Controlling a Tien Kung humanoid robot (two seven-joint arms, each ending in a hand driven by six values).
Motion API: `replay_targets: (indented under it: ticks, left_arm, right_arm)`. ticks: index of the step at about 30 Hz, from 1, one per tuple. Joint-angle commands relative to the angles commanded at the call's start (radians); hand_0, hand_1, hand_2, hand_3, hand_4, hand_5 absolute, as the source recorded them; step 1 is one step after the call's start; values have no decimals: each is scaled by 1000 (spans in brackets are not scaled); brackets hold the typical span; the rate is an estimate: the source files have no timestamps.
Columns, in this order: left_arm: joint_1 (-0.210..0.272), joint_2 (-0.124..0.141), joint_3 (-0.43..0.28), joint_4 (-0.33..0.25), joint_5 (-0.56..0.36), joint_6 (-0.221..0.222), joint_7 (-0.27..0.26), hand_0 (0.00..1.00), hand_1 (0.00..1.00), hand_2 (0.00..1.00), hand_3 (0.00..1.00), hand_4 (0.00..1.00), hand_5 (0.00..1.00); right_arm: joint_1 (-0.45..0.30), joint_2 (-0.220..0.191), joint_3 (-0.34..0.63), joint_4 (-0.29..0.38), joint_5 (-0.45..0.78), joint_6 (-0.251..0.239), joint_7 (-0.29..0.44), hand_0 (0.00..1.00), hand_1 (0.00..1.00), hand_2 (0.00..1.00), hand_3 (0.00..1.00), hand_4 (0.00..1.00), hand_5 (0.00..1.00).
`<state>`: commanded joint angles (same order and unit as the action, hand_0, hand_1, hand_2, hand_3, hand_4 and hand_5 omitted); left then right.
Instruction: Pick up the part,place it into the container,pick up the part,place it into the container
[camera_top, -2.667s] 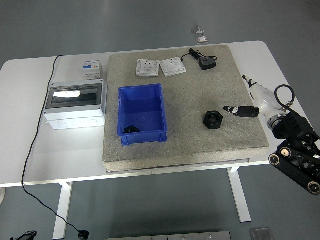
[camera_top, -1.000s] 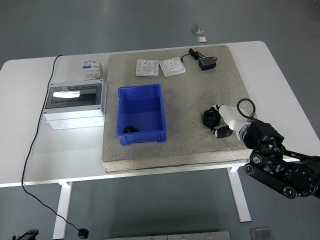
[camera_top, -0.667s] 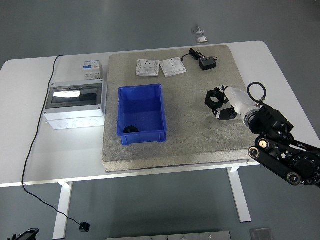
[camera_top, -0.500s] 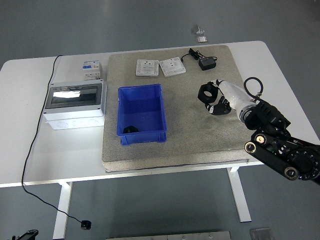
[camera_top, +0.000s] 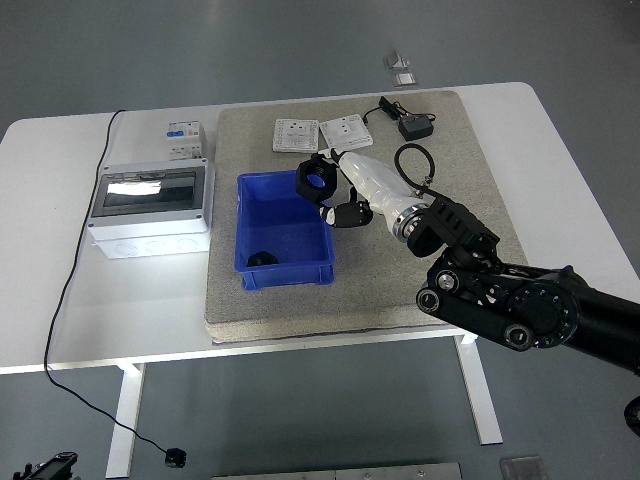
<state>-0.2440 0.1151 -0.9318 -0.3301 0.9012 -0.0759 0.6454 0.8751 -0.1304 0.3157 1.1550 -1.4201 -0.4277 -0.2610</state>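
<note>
Head view gives you the right arm (camera_top: 520, 305) reaching in from the lower right across the grey mat (camera_top: 400, 270). Its right hand (camera_top: 340, 195) has the fingers curled around a black ring-shaped part (camera_top: 314, 179), held in the air over the right rim of the blue container (camera_top: 285, 222). You can see another black part (camera_top: 261, 259) lying inside the container near its front wall. Left of the container sits a grey enclosure box (camera_top: 150, 207). Farther back on the mat lie two white switch plates (camera_top: 320, 133) and a black adapter (camera_top: 414, 127).
</note>
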Motion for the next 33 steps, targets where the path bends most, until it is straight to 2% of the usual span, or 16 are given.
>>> replay_targets:
  ticks: [2, 3, 8, 9, 14, 15, 17, 20, 21, 23, 32, 33]
  left_arm:
    - [-3, 0, -5, -1, 5, 1, 0, 732, 702, 593, 526, 474, 604]
    - [-4, 1, -7, -1, 7, 1, 0, 731, 703, 594, 527, 475, 606]
    - [-8, 1, -6, -1, 3, 3, 0, 731, 703, 594, 527, 475, 606]
    - [-8, 2, -5, -1, 2, 4, 0, 732, 702, 594, 528, 476, 604]
    - [-9, 3, -9, -1, 8, 2, 0, 732, 702, 594, 528, 476, 604]
    - [-9, 3, -9, -1, 8, 2, 0, 731, 701, 594, 527, 478, 606]
    - [-9, 3, -10, -1, 7, 2, 0, 731, 701, 594, 527, 478, 606]
    - [-9, 3, -9, 0, 5, 1, 0, 731, 701, 594, 527, 478, 606]
    - [-8, 3, -7, 0, 3, 1, 0, 728, 701, 596, 527, 485, 611]
    - [-7, 3, -1, 2, -5, 2, 0, 728, 701, 596, 527, 485, 611]
    - [1, -2, 31, 7, -53, 15, 0, 728, 701, 596, 528, 488, 613]
    - [0, -3, 30, 7, -48, 14, 0, 728, 700, 597, 529, 489, 614]
  right_arm:
    - [18, 18, -41, -28, 8, -16, 13, 510, 219, 465, 580, 249, 2]
    - [24, 25, -54, -38, 3, -11, 13, 548, 301, 540, 641, 442, 53]
    - [53, 57, -84, -72, -56, 46, 6, 548, 301, 540, 641, 442, 53]
    - [57, 60, -85, -76, -61, 53, 6, 752, 744, 809, 821, 780, 363]
    - [66, 63, -83, -89, -24, 98, 21, 752, 744, 809, 821, 780, 363]
    - [66, 63, -82, -90, -17, 104, 24, 841, 820, 846, 850, 907, 446]
    - [66, 62, -76, -90, -21, 123, 24, 841, 820, 846, 850, 907, 446]
    - [67, 60, -58, -84, -59, 177, 4, 841, 820, 846, 850, 907, 446]
    - [66, 59, -51, -80, -75, 194, -4, 998, 926, 949, 955, 975, 475]
    - [63, 56, -34, -73, -100, 211, -12, 998, 926, 949, 955, 975, 475]
    - [37, 2, 127, -13, -109, 179, -8, 998, 930, 946, 951, 968, 475]
    - [22, -13, 148, -6, -93, 166, 2, 998, 893, 895, 894, 982, 497]
